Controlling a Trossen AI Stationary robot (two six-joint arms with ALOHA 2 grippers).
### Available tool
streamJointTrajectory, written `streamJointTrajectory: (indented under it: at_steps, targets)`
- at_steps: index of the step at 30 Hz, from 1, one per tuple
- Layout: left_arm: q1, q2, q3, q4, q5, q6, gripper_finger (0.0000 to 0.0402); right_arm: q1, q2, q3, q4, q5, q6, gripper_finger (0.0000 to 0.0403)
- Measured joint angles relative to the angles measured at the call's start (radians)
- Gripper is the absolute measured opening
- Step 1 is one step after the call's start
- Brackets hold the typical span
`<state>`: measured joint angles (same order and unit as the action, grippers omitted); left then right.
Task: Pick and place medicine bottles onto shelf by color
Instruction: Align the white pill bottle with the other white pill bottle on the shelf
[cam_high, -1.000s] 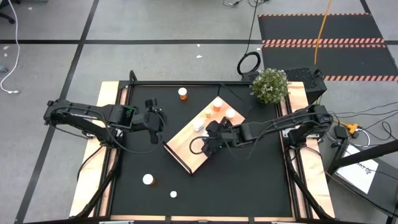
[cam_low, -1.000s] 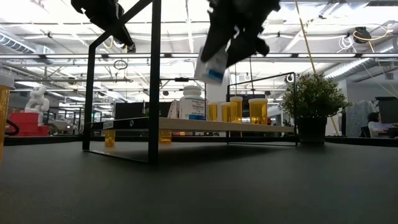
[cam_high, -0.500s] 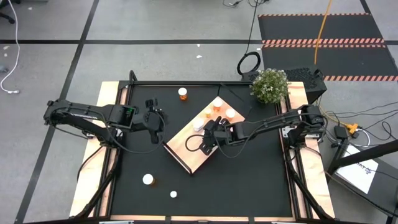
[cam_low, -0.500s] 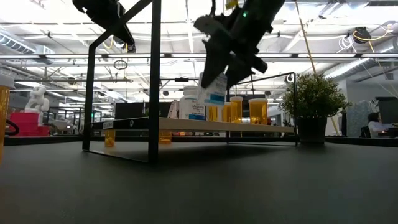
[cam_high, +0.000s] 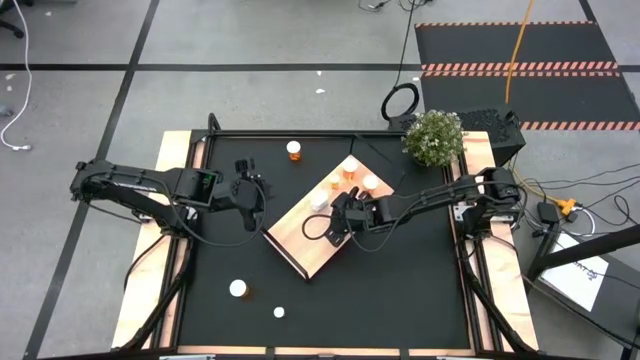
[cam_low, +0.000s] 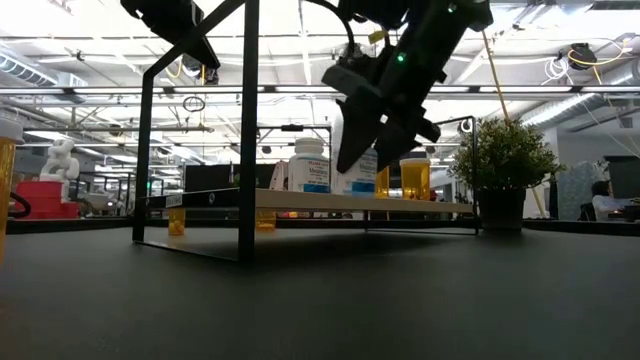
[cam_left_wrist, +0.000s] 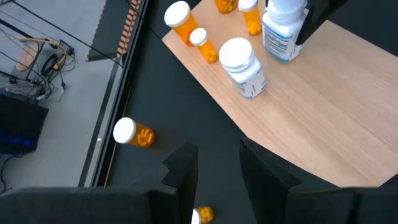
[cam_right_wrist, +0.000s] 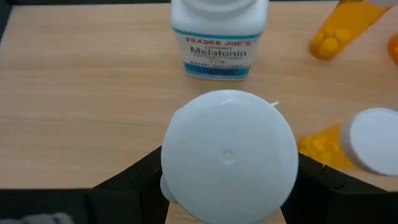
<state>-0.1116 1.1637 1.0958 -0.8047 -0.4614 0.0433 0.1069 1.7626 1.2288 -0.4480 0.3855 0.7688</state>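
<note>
White bottle lowered to the shelf, beside its white match

Left of the shelf (cam_high: 300, 245), the left gripper (cam_high: 250, 195) is parked with its fingers apart and nothing between them. Over the shelf's middle, the right gripper (cam_high: 338, 214) is clamped on a white bottle (cam_right_wrist: 227, 155), which has been brought down in the last second from well above the board to its surface, just beside the standing white melatonin bottle (cam_right_wrist: 219, 37); the placement is judged nearly done, with only release left. On the shelf, two white bottles are counted, the held one included, and four orange bottles (cam_left_wrist: 178, 18) at the far end. Off the shelf, at least three more bottles (cam_high: 238, 288) are counted on the mat.
</note>
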Motion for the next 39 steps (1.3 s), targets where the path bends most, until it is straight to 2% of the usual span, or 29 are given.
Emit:
streamJointTrajectory:
  at_steps: [15, 26, 39]
  targets:
    - [0.0, 0.0, 0.0, 0.0, 0.024, -0.001, 0.012, -0.016, 0.0, -0.009, 0.034, -0.023, -0.04, 0.0225]
    - [0.0, 0.0, 0.0, 0.0, 0.025, -0.002, 0.012, -0.016, 0.0, -0.009, 0.057, -0.02, -0.049, 0.0271]
    - [0.0, 0.0, 0.0, 0.0, 0.025, -0.003, 0.012, -0.016, 0.0, -0.009, 0.072, -0.02, -0.039, 0.0274]
